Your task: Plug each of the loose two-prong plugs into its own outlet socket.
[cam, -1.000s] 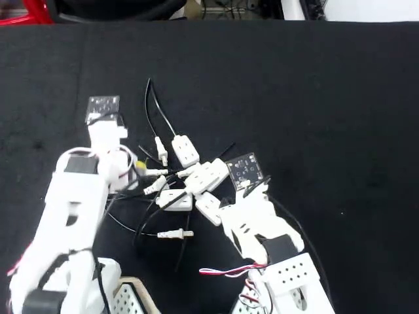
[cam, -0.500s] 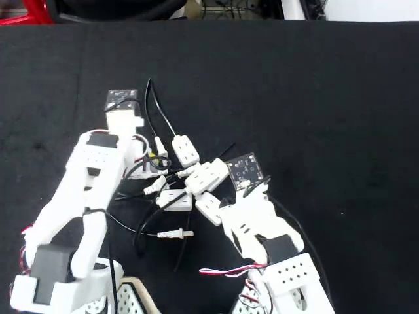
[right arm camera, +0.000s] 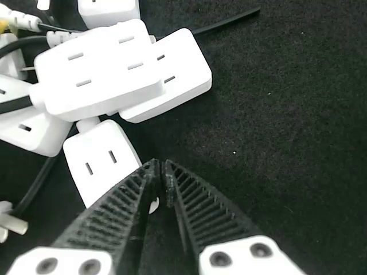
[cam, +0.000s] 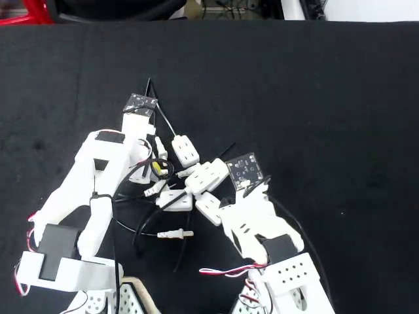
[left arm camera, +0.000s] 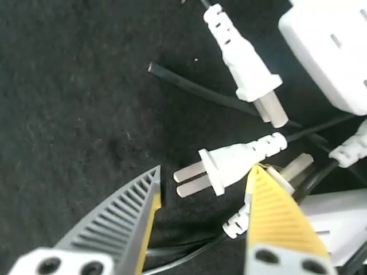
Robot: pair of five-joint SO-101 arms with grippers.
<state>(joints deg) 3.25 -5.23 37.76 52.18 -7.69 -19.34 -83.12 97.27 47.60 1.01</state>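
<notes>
Left wrist view: left fingers [left arm camera: 276,213] apart beside white plug [left arm camera: 229,166]

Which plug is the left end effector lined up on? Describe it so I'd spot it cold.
On the black table, find the tangle of white sockets between the two arms. The left end effector is open at its edge, and the plug lies in the gap between its fingers. Unlike the neighbouring plug further out, it is framed by the grey-and-yellow fingers.
</notes>
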